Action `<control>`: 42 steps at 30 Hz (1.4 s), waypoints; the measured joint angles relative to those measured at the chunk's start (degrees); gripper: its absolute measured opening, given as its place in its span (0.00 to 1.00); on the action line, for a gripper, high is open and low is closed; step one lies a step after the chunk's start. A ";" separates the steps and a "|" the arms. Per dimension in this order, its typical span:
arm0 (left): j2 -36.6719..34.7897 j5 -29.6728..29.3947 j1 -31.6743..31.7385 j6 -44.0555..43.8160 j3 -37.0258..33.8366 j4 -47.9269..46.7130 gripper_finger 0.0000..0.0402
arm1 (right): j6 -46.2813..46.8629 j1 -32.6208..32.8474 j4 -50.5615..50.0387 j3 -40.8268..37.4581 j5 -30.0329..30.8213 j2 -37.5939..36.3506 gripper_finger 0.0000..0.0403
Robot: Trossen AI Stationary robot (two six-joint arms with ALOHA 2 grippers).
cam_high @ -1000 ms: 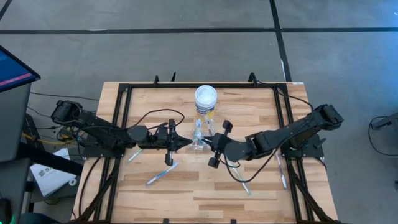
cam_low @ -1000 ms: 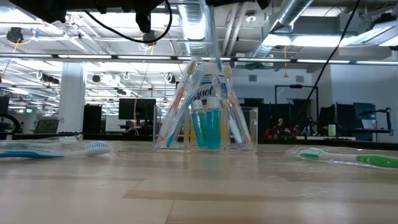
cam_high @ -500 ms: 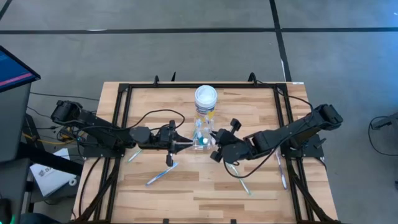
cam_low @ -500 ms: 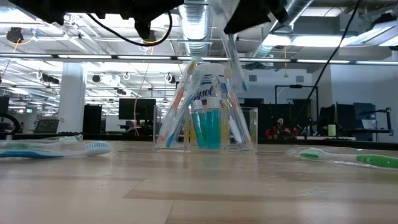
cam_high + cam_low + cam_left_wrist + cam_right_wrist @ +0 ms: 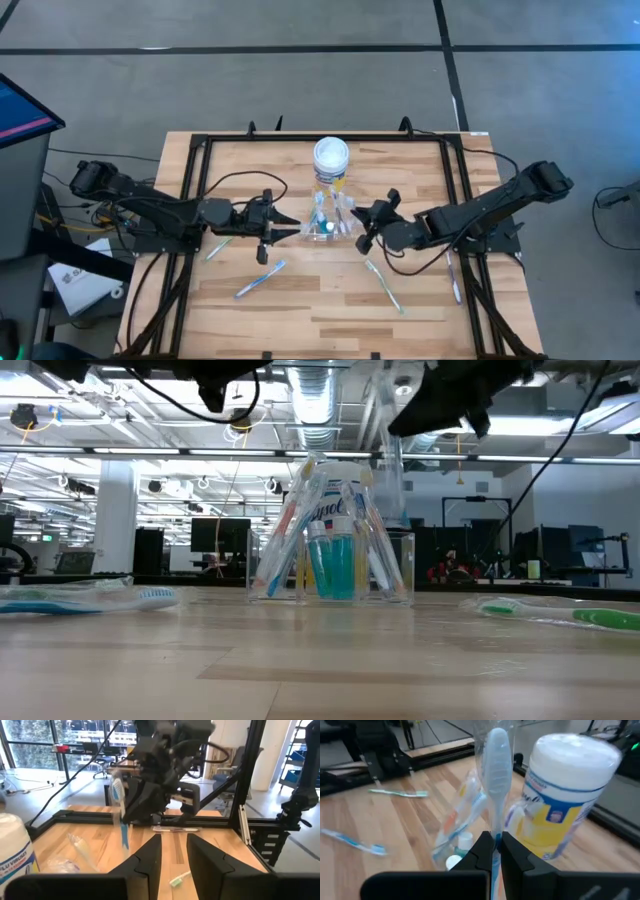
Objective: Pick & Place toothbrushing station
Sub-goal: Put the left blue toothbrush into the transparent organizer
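A: Clear plastic, that cup point(image 5: 326, 228); it stands mid-surface on the wooden surface point(image 5: 320, 300), just in front of the white-lidded yellow jar point(image 5: 331, 160), with toothbrushes leaning in it and teal tubes point(image 5: 337, 568) inside.

B: And the right end effector point(image 5: 362, 225)?

A: Just beside the cup, on its right, raised above the surface. Its fingers are clamped on a wrapped blue-white toothbrush point(image 5: 496, 765), held upright by the handle.

B: The left end effector point(image 5: 288, 231)?

A: On the cup's other side, near it, fingers point(image 5: 145, 862) standing apart with nothing between them.

B: Anything lying loose?

A: A blue toothbrush point(image 5: 260, 279) lies on the surface near the left arm, a green one point(image 5: 384, 286) near the right arm, and another point(image 5: 453, 275) by the right frame rail.
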 joint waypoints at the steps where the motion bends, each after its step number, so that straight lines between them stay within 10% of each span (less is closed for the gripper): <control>1: -0.65 0.00 0.00 0.00 0.00 -0.52 0.22 | 0.02 -0.32 1.89 -1.24 -0.51 -0.49 0.01; 42: -4.18 0.09 -0.15 -0.63 0.00 -6.65 0.22 | 5.60 -4.37 10.50 -4.46 -7.12 11.43 0.08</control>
